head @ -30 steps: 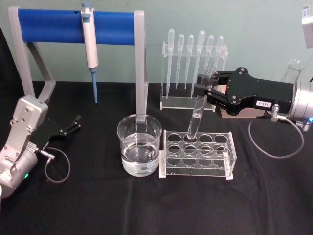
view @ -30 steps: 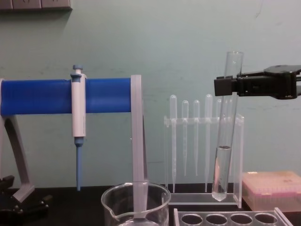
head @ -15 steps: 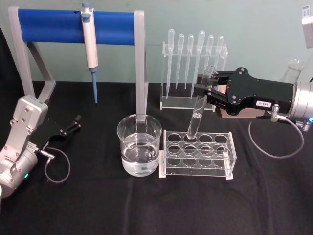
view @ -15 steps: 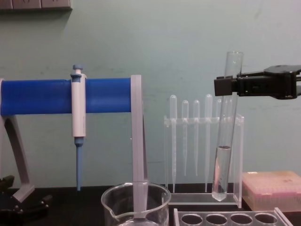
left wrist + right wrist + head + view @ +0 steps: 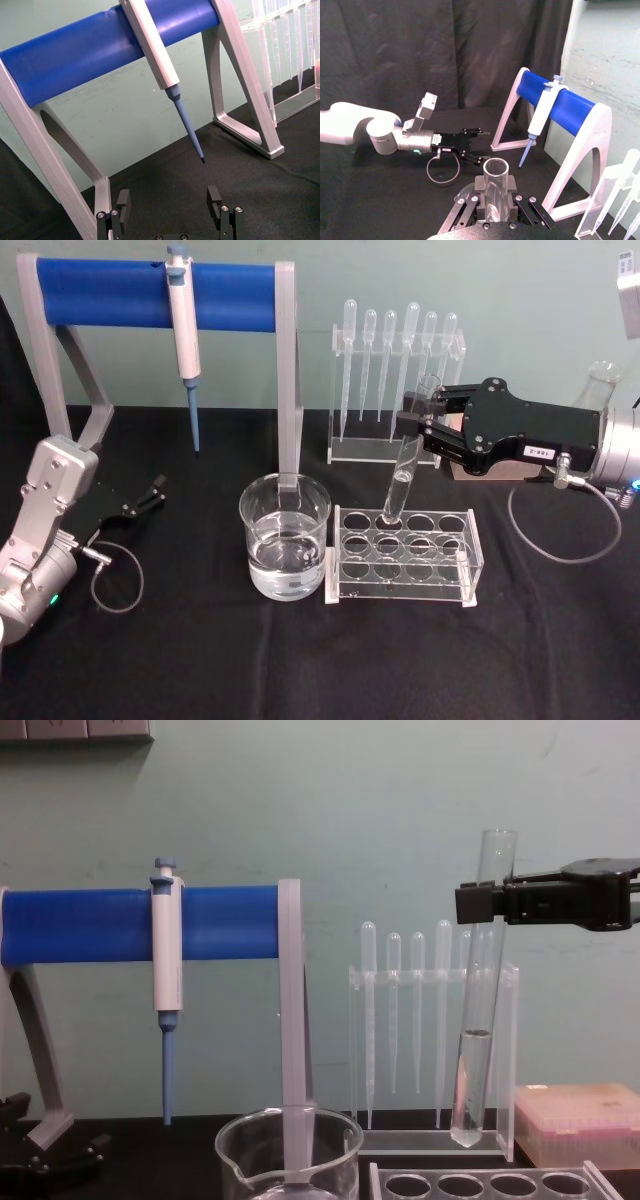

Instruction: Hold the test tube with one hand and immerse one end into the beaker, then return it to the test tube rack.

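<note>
Head view, items listed from your left to your right.

1. Left gripper (image 5: 154, 493): parked low above the black table (image 5: 200, 660), near its left edge. In the left wrist view you can see its fingers (image 5: 123, 199) standing well apart with nothing between them.
2. Stand with a blue bar (image 5: 120, 292): at the back left. A white-and-blue pipettor (image 5: 183, 330) hangs from the bar, tip down.
3. Beaker (image 5: 285, 536): mid-table, in front of the stand's right leg, partly filled with clear liquid. It sits just beside the left end of the rack.
4. Test tube rack (image 5: 405, 556): clear, with rows of round holes, right of the beaker.
5. Test tube (image 5: 404, 472): your task item. It hangs slightly tilted over the rack's back row, rim up. In the chest view its rounded bottom (image 5: 467, 1135) sits above the rack top, and clear liquid fills its lower part. It is apart from the beaker.
6. Pipette stand (image 5: 396, 390): clear, behind the rack, holding a row of thin pipettes, bulbs up.
7. Right gripper (image 5: 416, 426): reaching in from your right, raised above the rack, jaws clamped on the tube just below its rim. The right wrist view shows the open rim (image 5: 495, 172) between the jaws.
8. Pink box (image 5: 580, 1120): on the table behind the right gripper.
</note>
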You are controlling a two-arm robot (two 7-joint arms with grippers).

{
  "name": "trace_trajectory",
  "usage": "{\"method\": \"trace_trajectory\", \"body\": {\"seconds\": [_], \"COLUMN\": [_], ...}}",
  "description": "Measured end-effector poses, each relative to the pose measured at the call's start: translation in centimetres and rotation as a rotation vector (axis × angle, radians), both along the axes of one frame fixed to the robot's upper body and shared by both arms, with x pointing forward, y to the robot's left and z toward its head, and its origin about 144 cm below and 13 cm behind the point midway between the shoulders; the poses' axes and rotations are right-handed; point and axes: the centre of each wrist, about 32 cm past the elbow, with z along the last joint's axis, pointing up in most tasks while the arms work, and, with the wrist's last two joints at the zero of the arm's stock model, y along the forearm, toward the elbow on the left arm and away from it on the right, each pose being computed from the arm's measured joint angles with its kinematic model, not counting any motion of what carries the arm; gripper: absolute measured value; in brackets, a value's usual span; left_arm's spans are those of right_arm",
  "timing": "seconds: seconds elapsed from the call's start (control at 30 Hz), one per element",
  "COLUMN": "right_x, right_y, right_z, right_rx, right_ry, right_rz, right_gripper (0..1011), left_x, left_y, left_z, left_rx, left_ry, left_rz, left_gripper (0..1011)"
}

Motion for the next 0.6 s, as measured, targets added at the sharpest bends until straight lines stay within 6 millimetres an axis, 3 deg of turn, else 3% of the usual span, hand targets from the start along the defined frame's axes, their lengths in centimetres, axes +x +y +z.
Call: {"method": "trace_trajectory", "body": {"seconds": [0.6], "right_x": [0.00], "right_y": [0.00], "right_z": [0.00], "right_rx": [0.000], "right_ry": [0.000], "right_rz": [0.000], "right_gripper": [237], "left_x": [0.00], "left_y": [0.00], "left_z": [0.00], "left_rx": [0.000], "left_ry": [0.000], "left_rz": [0.000], "left_gripper": [1000]}}
